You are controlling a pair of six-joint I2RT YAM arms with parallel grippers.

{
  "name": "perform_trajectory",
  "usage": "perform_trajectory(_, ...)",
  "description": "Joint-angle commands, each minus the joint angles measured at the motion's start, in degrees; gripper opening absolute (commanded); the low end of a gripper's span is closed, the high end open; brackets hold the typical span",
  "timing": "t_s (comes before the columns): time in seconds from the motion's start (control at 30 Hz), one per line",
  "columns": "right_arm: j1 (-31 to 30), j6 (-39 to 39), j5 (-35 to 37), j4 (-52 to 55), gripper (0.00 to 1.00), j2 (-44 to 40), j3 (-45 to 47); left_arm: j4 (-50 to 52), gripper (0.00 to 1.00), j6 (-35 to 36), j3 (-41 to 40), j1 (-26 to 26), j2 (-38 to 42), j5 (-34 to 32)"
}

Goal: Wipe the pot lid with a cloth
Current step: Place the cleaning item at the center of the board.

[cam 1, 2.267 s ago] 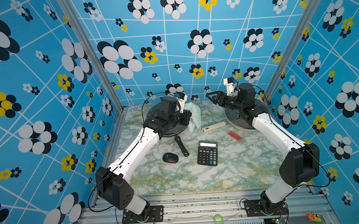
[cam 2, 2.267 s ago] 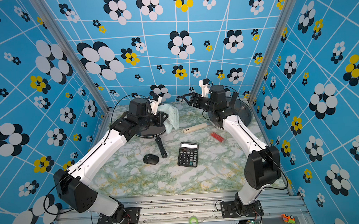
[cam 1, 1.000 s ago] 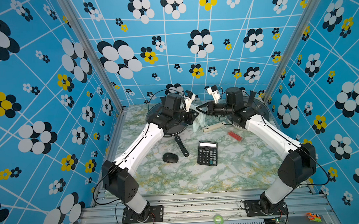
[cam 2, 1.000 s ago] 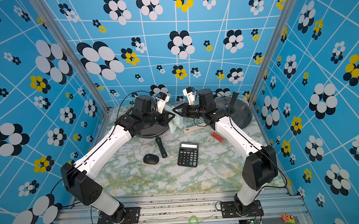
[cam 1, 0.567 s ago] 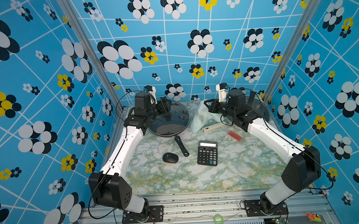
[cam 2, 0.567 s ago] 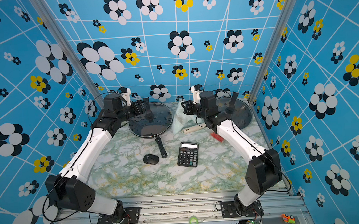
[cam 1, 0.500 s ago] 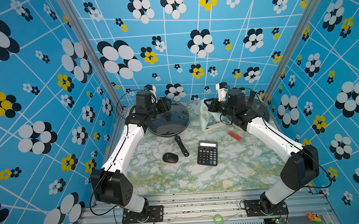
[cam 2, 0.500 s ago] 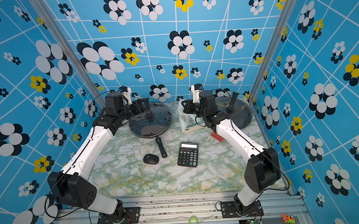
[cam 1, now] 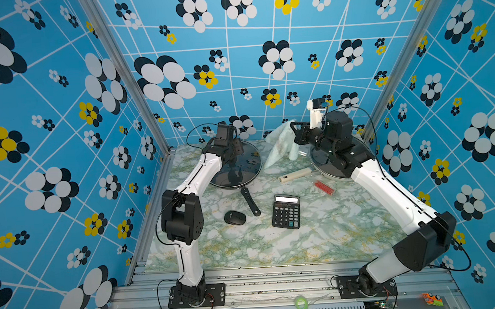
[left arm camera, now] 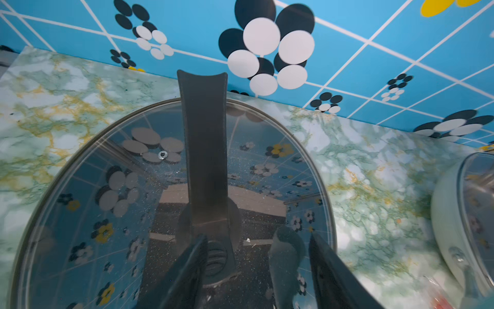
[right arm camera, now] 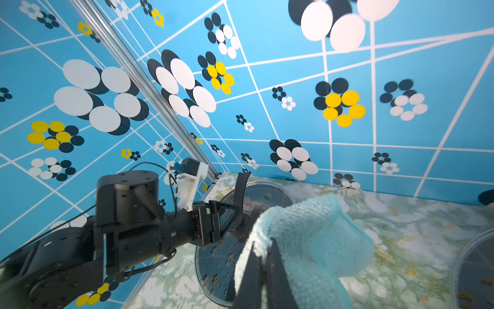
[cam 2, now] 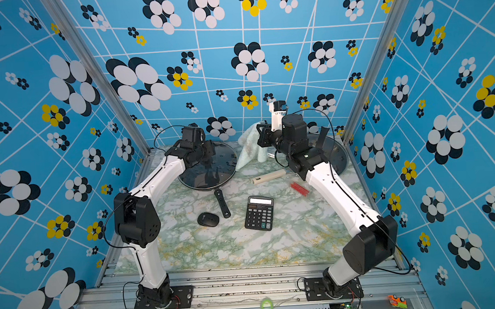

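Observation:
The pot lid [cam 1: 241,170] is a round glass lid with a tall black handle [left arm camera: 204,139], lying on a dark pan at the back left. My left gripper [left arm camera: 256,267] hovers low over its centre, jaws open, with the handle's base beside one finger [left arm camera: 187,270]. In both top views it shows over the lid [cam 2: 208,154]. The cloth [cam 1: 281,147], pale mint terry, hangs in the air at the back middle. My right gripper [right arm camera: 264,254] is shut on its upper edge, with the cloth [right arm camera: 310,235] draped past the fingers, and it sits to the right of the lid [cam 2: 261,138].
A second glass lid [cam 1: 326,163] on a pale pan with a beige handle [cam 1: 294,175] lies under my right arm. A black calculator [cam 1: 286,211], a black mouse [cam 1: 235,217], a red object [cam 1: 324,187] and the dark pan's handle [cam 1: 249,202] lie mid-table. Patterned walls stand close behind.
My left gripper let go of the cloth, swung out to the back left, then came back over the lid's handle. My right gripper took the cloth and lifted it toward the back.

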State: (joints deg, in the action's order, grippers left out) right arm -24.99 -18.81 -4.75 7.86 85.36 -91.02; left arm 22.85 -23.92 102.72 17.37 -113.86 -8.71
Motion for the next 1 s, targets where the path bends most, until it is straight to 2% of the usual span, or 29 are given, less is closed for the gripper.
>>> perform_trajectory(0.0,0.03,3.87,7.96,5.60,0.00,-7.56,1.10,3.31,0.63,1.24,2.47,0.48,-1.58,-9.97)
perform_trajectory(0.2,0.03,4.51,18.06,13.01,0.00,-17.15,5.52,3.35,0.57,1.11,2.32,0.48,-4.38,-9.76)
perform_trajectory(0.33,0.03,2.97,23.83,18.42,0.00,-20.56,9.83,2.50,0.54,0.23,1.26,0.77,-5.39,-8.56)
perform_trajectory(0.5,0.03,-0.96,25.79,17.35,0.00,-23.40,19.56,-4.46,0.49,1.52,-3.04,1.19,-6.04,-8.13)
perform_trajectory(0.7,0.23,-6.98,27.44,13.55,0.00,-26.74,28.68,-21.09,0.48,3.66,-13.63,1.53,-4.35,-10.14)
perform_trajectory(0.87,0.49,-9.45,28.23,15.74,0.00,-27.85,31.08,-28.42,0.44,4.61,-16.87,1.47,-5.61,-10.38)
perform_trajectory(0.97,0.64,-9.24,28.78,19.48,0.00,-27.24,30.73,-31.35,0.36,5.14,-17.49,1.52,-6.71,-10.98)
